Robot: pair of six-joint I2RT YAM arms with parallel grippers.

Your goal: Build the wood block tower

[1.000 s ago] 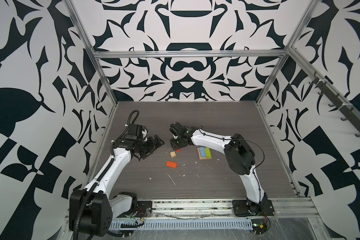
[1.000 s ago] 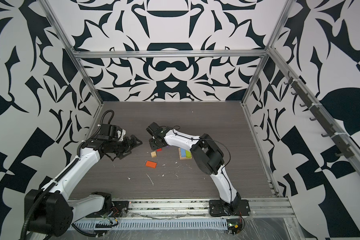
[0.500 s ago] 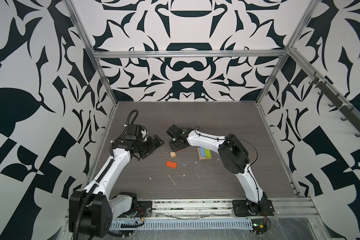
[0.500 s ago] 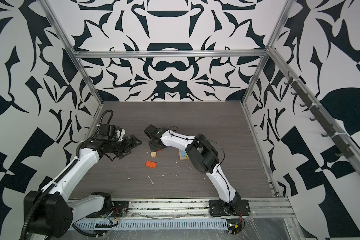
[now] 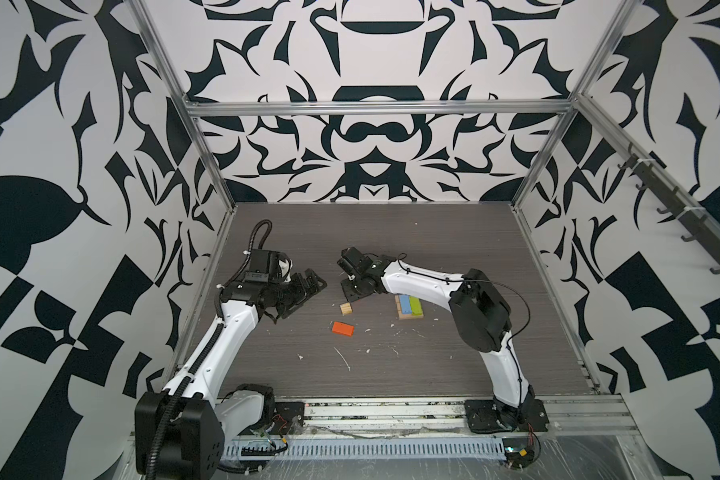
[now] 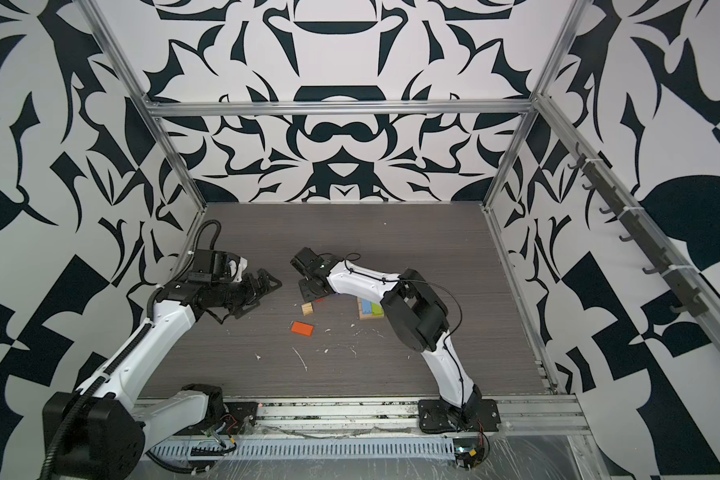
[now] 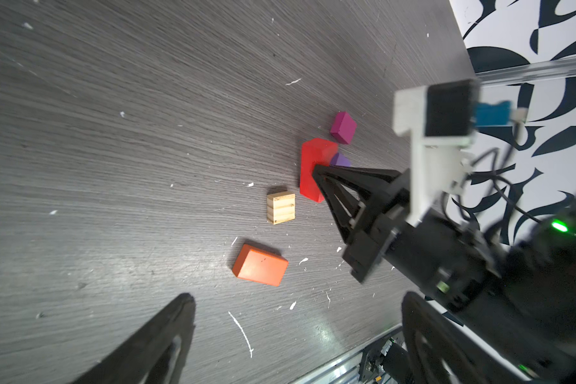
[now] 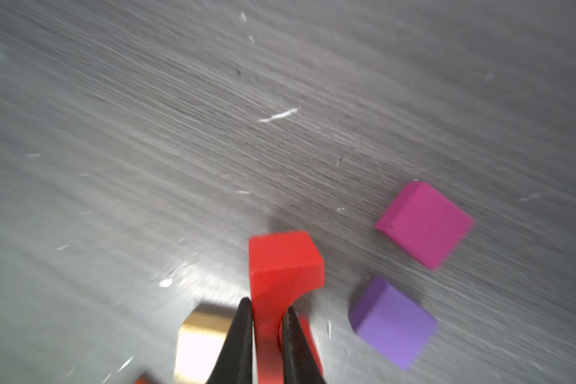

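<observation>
R pincer (image 8: 267, 305) clamped on red arch (image 8: 285, 259), mid-counter (image 5: 391, 232).
L pincer (image 5: 304, 299) gapes wide, holds nothing. Tan cube (image 5: 346, 308) just beside arch; purple block (image 8: 393, 324) & magenta block (image 8: 424, 224) near. Arch prob. grounded, view blurry.

In both top views, a back wall (image 5: 375, 137) of white panel printed with bold black, leaf-like shapes filled the upper middle of the frame. Matching side walls (image 5: 59, 208) ran down the left and right edges. Silver aluminium frame bars (image 5: 375, 109) crossed the back wall and dropped at its corners. A dark grey wood-grain tabletop (image 5: 391, 232) lay in the centre, flecked with white scraps (image 5: 344, 358) toward the lower middle. A rail of dark hooks (image 5: 682, 210) slanted along the right wall. A pale slotted cable duct (image 5: 391, 449) lined the bottom edge. Light fell evenly, with a soft sheen on the tabletop in the left wrist view.
</observation>
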